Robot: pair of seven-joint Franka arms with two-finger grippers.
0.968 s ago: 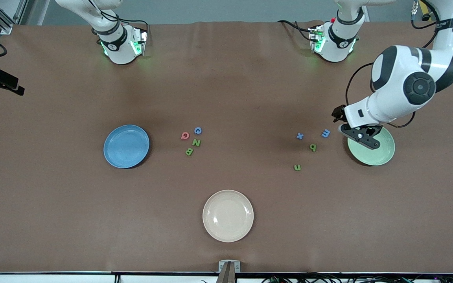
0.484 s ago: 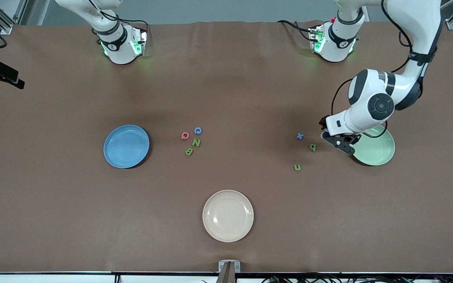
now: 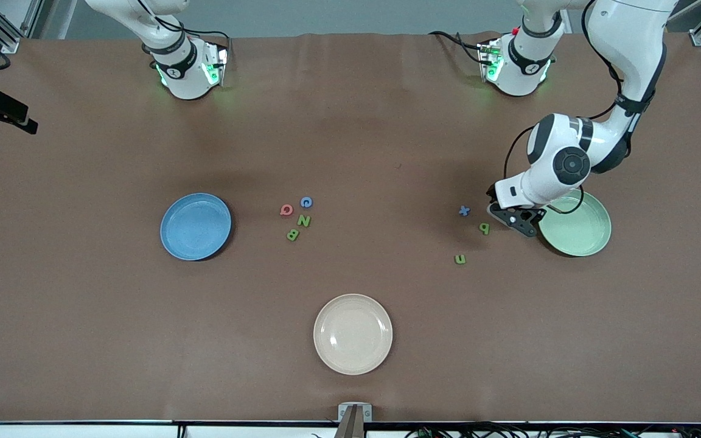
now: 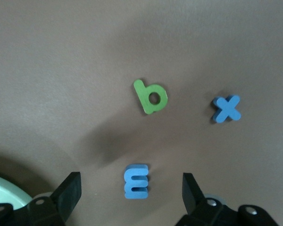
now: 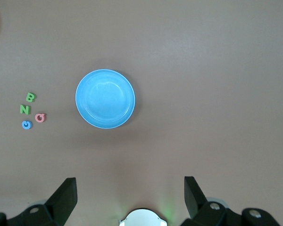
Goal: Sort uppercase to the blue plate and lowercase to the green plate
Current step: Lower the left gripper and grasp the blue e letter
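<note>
Left arm lining up on the first lowercase letter

Green plate (image 3: 582, 234) sits empty at the left arm's end of the bench; left gripper (image 4: 131, 190), jaws apart, straddles the blue m (image 4: 136, 181) (still flat on the bench) beside it. Next: descend, close. Right gripper (image 5: 129, 193) waits, jaws apart.

Blue m (image 4: 136, 181) hidden beneath the left gripper (image 3: 512, 218) in the front view, green plate (image 4: 4, 188) cut off by the left wrist view's edge, right gripper at the left edge of the front view
</note>
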